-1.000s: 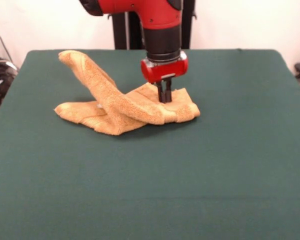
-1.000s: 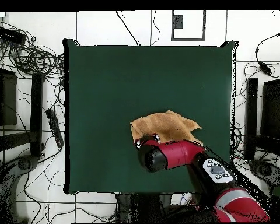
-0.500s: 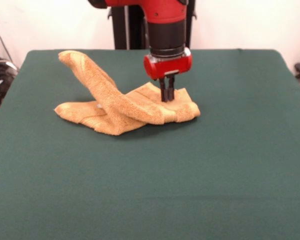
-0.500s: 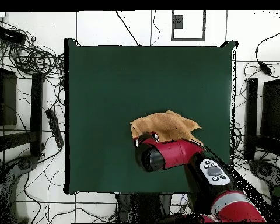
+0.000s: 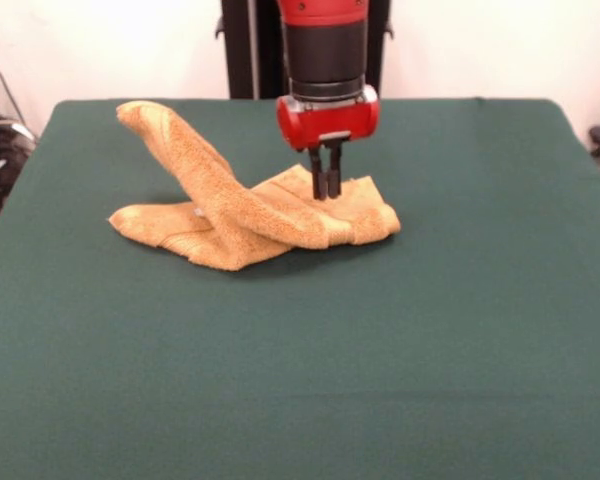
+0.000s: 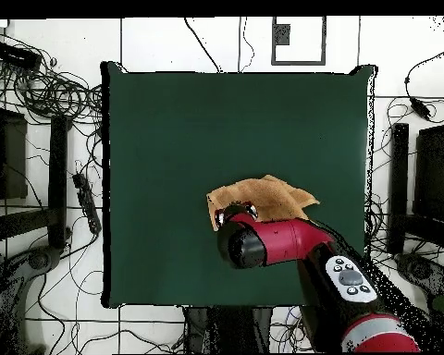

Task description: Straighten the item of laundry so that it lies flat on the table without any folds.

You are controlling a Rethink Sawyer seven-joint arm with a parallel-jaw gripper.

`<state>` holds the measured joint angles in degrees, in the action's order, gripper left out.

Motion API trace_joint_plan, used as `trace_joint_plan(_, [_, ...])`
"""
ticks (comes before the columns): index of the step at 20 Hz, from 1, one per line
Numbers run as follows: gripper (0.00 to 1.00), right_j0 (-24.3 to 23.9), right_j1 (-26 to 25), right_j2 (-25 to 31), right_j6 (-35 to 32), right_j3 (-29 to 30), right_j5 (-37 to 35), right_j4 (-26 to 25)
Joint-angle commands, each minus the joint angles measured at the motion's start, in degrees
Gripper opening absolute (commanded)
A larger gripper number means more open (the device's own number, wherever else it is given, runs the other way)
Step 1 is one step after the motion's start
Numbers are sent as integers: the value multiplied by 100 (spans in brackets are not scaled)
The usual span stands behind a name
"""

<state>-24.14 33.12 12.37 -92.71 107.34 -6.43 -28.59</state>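
Note:
The item of laundry [image 5: 242,213], an orange-tan towel, lies crumpled left of the middle of the table [image 5: 430,330]. One twisted fold rears up toward its far left corner, and the rest is bunched in overlapping folds. My gripper [image 5: 326,192] hangs straight down over the right part of the towel. Its fingers are shut with nothing between them, and the tips hover a little above the towel's top surface. From overhead the towel [image 6: 263,197] shows partly, while the red arm [image 6: 272,245] covers its near edge and hides the gripper's fingers. Dark green table [image 6: 170,139] cloth surrounds it.
Cables [image 6: 50,92] and black stands [image 6: 57,176] lie on the floor beside the table in the overhead view. A black post [image 5: 238,50] rises behind the table's far edge.
My gripper has risen a little off the towel. The towel keeps the same shape and place.

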Motion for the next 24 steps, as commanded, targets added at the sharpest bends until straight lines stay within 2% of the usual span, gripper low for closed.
trace_joint_plan(1, [0,144,-345,434,-543,145,-849,335])
trace_joint_plan(16, [0,180,-387,585,-362,178,-1564,382])
trace_joint_plan(24, [0,-390,-670,1329,-323,410,-561,168])
